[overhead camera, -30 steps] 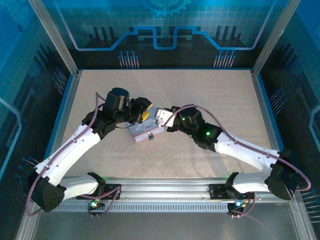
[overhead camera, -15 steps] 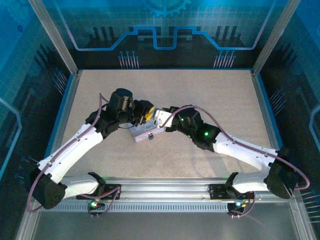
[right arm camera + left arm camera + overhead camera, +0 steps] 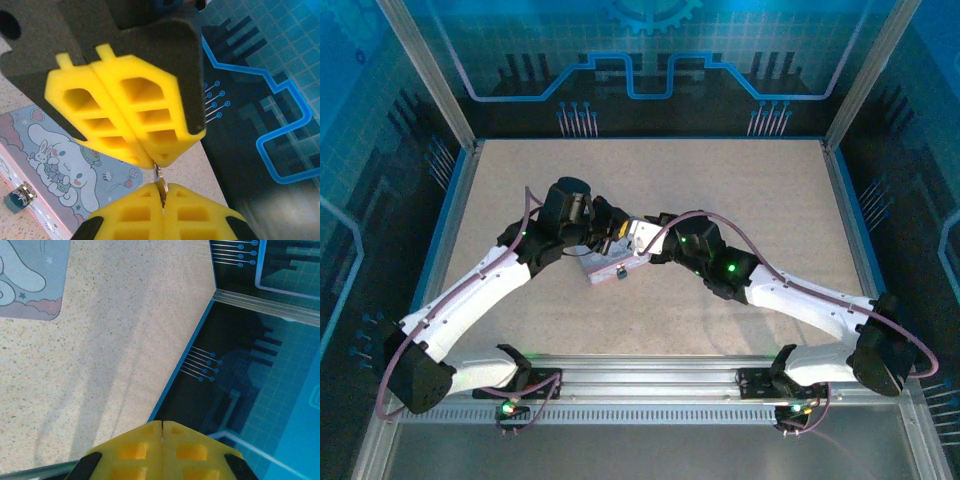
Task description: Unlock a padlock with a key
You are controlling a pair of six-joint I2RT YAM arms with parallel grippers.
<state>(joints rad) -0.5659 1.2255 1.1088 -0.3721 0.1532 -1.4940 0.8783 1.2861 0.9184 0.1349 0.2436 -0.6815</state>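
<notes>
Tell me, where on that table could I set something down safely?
Bare: the far half of the table up to the back wall, and the near strip between both arms. Crowded: the middle, where left gripper and right gripper meet by the tin.

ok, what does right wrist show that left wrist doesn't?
Right wrist: the padlock on the front of the tin, the right gripper with jaws shut, and the thin key sticking out of its tips towards the left gripper. Left wrist: the metal frame rail and a wide stretch of table. Both: the cartoon tin lid, the left gripper's shut yellow fingers, the blue circuit-pattern wall.
</notes>
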